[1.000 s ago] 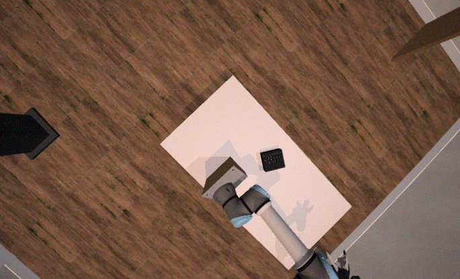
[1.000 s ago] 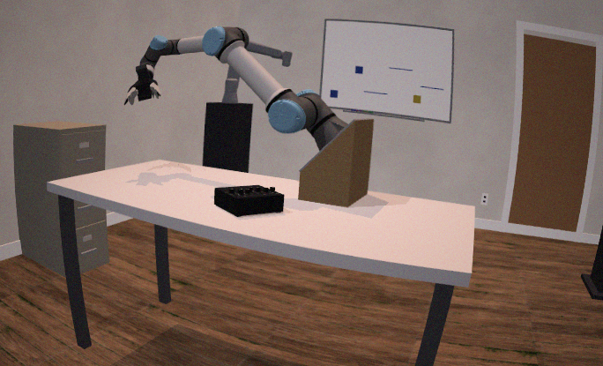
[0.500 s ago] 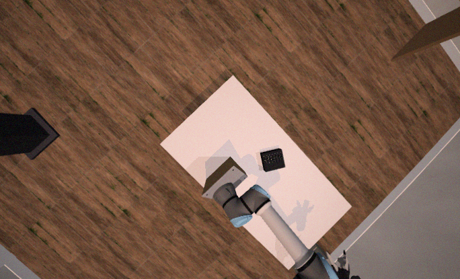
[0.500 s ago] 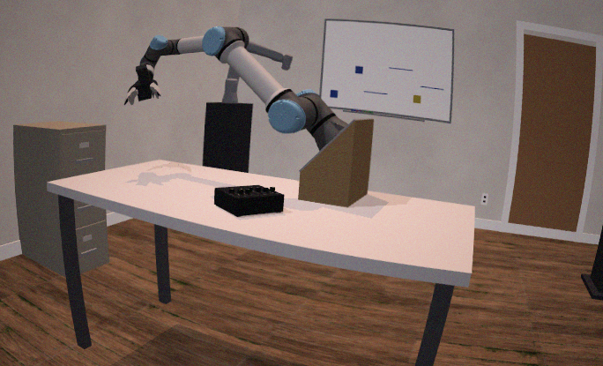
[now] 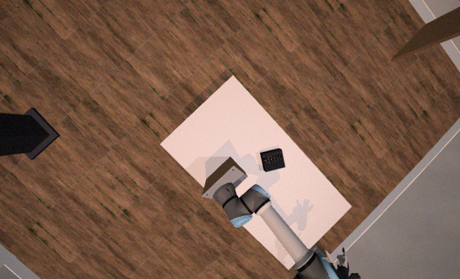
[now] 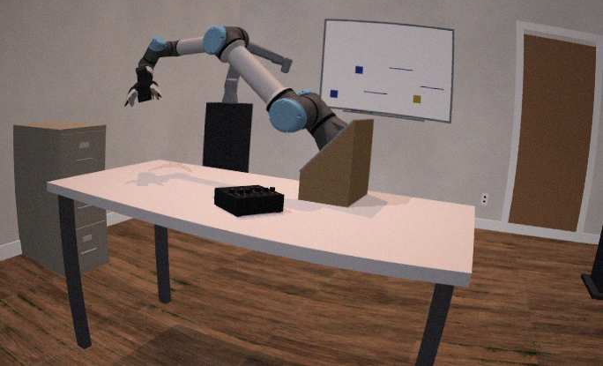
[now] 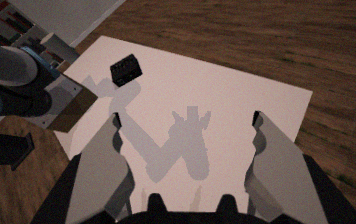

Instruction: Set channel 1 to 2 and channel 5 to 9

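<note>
Grey filing cabinet (image 6: 60,166) left of table (image 6: 399,242); whiteboard (image 6: 386,46) on wall; brown door (image 6: 555,130) at right.

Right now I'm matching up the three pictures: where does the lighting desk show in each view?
Top: the lighting desk lies right of centre, beside the arm's wedge-shaped base.
Exterior: the desk sits mid-picture on the table, left of the base.
Wrist: the desk shows small at upper left, far beyond the open claw.
Shared landmark: the base.
</note>
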`<state>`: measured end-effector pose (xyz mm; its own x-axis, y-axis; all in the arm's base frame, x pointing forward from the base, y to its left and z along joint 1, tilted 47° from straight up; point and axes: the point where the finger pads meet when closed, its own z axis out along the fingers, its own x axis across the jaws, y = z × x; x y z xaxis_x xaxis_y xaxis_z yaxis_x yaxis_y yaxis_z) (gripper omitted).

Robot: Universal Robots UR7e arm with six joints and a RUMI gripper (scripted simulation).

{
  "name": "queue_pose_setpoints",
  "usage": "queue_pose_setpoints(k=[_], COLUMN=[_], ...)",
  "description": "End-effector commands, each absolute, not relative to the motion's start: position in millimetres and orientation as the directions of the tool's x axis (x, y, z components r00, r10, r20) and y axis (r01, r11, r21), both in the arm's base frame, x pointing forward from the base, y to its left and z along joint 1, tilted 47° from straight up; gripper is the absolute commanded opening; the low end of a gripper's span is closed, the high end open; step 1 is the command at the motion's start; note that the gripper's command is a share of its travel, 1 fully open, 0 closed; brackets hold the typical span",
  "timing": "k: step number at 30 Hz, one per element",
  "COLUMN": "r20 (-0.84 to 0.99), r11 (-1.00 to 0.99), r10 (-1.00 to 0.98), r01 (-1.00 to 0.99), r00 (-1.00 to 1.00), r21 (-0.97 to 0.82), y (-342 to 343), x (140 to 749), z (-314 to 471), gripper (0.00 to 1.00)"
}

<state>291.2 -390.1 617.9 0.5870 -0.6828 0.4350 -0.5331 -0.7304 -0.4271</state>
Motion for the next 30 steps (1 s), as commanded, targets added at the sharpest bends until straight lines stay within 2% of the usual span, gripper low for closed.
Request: queue_pose_setpoints(k=[1,15,30], r20=[0.409,0.281,0.076], r11=[-0.738,-0.781,-0.875], r10=[-0.674,-0.613,-0.467], r01=[-0.531,-0.512,-0.448], r00=[0.615,0.739,0.881], r21=[-0.417,-0.357,-0.183], y=[-387.4,-372.4,-332.2], x=[297.0,326.0,376.1], z=[603.5,532.2,407.0], gripper=[1.00,1.00,1.00])
